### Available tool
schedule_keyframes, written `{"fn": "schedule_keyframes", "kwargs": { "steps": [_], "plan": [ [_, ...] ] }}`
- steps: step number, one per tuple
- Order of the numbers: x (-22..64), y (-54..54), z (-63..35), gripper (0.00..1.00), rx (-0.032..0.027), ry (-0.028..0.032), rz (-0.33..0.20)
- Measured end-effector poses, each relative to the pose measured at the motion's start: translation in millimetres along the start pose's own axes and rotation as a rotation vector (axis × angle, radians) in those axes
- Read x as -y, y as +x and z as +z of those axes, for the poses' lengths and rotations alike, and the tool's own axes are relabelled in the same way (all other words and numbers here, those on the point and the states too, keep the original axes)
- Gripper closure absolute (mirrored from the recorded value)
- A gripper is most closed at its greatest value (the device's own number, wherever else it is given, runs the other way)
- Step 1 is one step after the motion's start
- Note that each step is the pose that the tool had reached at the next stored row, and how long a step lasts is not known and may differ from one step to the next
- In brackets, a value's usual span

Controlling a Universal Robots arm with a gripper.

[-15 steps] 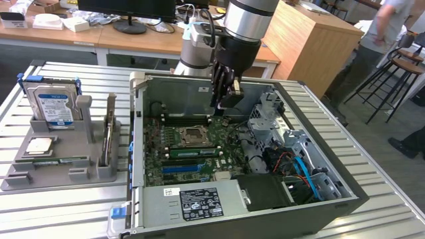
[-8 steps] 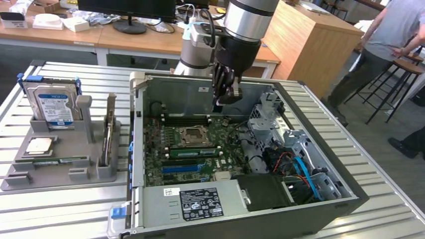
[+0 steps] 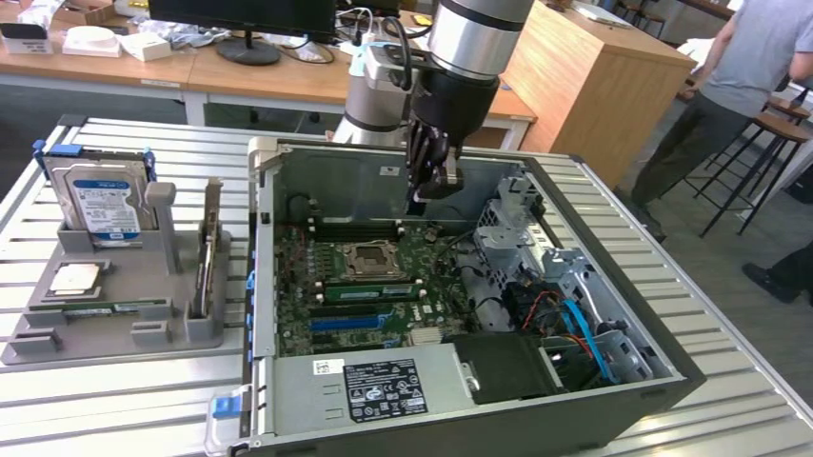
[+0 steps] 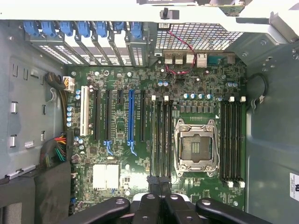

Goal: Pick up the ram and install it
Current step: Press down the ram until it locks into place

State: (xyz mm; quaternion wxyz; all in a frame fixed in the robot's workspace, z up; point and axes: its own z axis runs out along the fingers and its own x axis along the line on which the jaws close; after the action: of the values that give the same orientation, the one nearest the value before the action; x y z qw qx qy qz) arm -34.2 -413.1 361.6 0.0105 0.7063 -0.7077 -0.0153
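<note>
My silver-and-black arm [image 3: 467,43] hangs near vertical, black wrist [image 3: 439,105] pointing straight down. I read the jaws as closed tight, tips down.

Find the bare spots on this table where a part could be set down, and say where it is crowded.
Bare slats of the table lie between the grey holder and the near edge, and along the strip at the exterior view's right of the computer case. Inside the case, motherboard and cables crowd together.

Shut fingers [image 3: 440,177] above open computer case [image 3: 341,181]; ram [image 3: 102,307] flat in tray [image 3: 38,348].
</note>
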Motion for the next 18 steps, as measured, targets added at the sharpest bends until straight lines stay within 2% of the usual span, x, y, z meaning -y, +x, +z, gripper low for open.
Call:
{"fn": "schedule_keyframes", "kwargs": {
  "steps": [6,9,18],
  "plan": [
    [0.0,0.0,0.0,0.90,0.0001,0.0000,0.000],
    [1.1,0.0,-0.1,0.90,0.0057,0.0000,0.000],
    [13.8,0.0,-0.6,0.90,0.0070,-0.0001,0.000]
  ]
}}
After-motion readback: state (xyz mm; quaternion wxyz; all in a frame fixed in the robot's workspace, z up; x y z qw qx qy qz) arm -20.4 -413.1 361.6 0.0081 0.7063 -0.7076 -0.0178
